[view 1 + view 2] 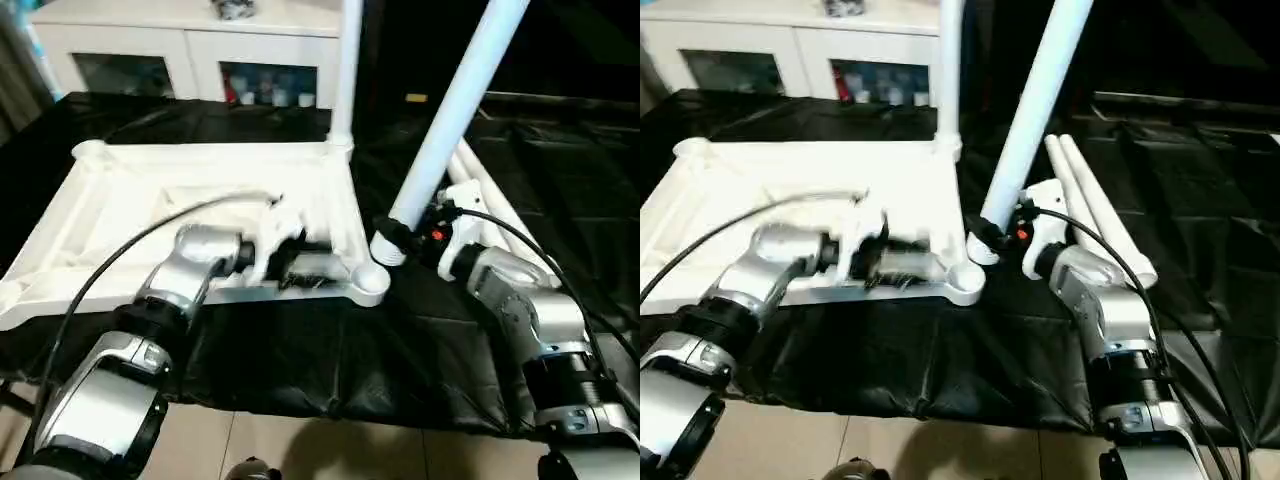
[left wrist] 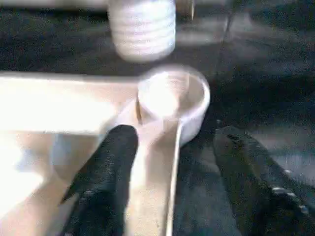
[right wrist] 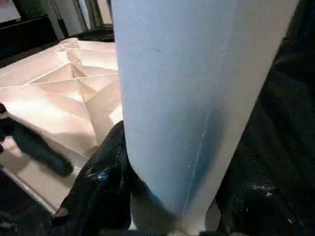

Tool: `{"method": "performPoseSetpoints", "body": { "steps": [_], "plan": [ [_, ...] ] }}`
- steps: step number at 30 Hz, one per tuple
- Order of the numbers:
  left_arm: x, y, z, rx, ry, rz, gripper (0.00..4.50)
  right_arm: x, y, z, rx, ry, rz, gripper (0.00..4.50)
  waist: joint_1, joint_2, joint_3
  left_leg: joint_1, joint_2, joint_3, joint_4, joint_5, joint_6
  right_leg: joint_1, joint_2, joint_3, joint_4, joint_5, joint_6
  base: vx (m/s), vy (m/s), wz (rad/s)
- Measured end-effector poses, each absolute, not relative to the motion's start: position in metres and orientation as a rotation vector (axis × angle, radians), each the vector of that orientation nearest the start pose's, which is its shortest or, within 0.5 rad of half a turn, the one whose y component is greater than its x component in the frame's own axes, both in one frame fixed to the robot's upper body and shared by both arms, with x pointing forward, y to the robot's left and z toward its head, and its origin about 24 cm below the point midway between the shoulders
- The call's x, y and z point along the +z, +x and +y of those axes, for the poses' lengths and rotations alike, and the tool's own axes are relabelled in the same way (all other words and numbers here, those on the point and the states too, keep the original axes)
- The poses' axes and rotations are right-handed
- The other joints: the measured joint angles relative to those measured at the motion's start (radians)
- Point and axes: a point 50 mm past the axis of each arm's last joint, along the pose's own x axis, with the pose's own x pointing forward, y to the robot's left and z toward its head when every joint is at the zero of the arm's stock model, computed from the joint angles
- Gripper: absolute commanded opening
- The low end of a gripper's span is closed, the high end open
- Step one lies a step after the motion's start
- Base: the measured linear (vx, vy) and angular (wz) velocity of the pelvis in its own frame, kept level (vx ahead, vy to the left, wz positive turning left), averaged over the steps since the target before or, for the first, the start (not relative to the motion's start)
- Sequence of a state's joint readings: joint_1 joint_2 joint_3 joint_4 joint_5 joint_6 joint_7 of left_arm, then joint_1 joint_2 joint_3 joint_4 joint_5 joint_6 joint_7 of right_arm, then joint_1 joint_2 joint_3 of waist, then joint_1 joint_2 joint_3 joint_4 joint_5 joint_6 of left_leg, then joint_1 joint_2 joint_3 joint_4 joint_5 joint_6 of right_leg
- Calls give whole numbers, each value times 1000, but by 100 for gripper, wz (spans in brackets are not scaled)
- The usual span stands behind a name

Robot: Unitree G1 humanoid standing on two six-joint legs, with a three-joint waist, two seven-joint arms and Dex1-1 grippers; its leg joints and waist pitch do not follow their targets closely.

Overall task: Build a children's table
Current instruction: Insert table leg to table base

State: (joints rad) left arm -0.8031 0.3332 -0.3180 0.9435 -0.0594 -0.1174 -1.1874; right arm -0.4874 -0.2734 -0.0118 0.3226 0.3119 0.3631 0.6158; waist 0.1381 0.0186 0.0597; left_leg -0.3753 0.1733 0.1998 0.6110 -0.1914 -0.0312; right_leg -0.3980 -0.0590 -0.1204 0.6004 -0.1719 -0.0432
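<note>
Gripping the stiff, light, slick leg (image 1: 450, 110) near its threaded end, my right gripper (image 1: 400, 235) clamps it beside the top's (image 1: 130, 200) corner socket (image 1: 368, 280); left gripper (image 2: 172, 177), half-open, straddles the rim.

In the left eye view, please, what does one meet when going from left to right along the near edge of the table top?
Left gripper at the near rim of the table top → empty round corner socket → flared end of the tilted leg held in the right gripper → spare legs lying on the black cover.
</note>
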Motion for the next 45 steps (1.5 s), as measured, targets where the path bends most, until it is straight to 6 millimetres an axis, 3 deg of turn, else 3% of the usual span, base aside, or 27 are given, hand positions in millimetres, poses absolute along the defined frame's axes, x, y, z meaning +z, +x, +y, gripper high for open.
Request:
{"method": "performPoseSetpoints", "body": {
  "steps": [5, 14, 29, 40, 45],
  "plan": [
    [63, 349, 135, -1322, 463, 407, 208, 80, 328, -157, 655, 92, 202, 189, 1, 11, 0, 1, 0, 0, 0, 0, 0, 1, 0, 0, 0, 1, -2, 0, 0, 0],
    [65, 353, 138, -1338, 478, 430, 127, 85, 326, -155, 673, 74, 179, 189, 3, 17, -2, 0, 0, 0, 0, 0, 0, 1, 0, 0, 0, 3, -5, 0, 0, 0],
    [57, 349, 144, -1351, 480, 475, 5, 80, 323, -153, 698, 74, 197, 189, 3, 18, -2, 0, 0, 0, 0, 0, 0, 1, 0, 0, 0, 1, -2, 0, 0, 0],
    [51, 345, 139, -1356, 431, 461, 0, 87, 313, -140, 900, 10, 230, 189, 2, 20, -4, 0, 0, 0, 0, -1, 1, 1, 0, 0, 0, 2, -4, 0, 0, 0],
    [47, 340, 134, -1356, 415, 427, 0, 82, 312, -138, 912, -10, 262, 189, 3, 20, -6, 1, 0, 1, 0, -1, 1, 1, -1, 0, -1, 1, -2, 0, 0, 0]
  ]
}}
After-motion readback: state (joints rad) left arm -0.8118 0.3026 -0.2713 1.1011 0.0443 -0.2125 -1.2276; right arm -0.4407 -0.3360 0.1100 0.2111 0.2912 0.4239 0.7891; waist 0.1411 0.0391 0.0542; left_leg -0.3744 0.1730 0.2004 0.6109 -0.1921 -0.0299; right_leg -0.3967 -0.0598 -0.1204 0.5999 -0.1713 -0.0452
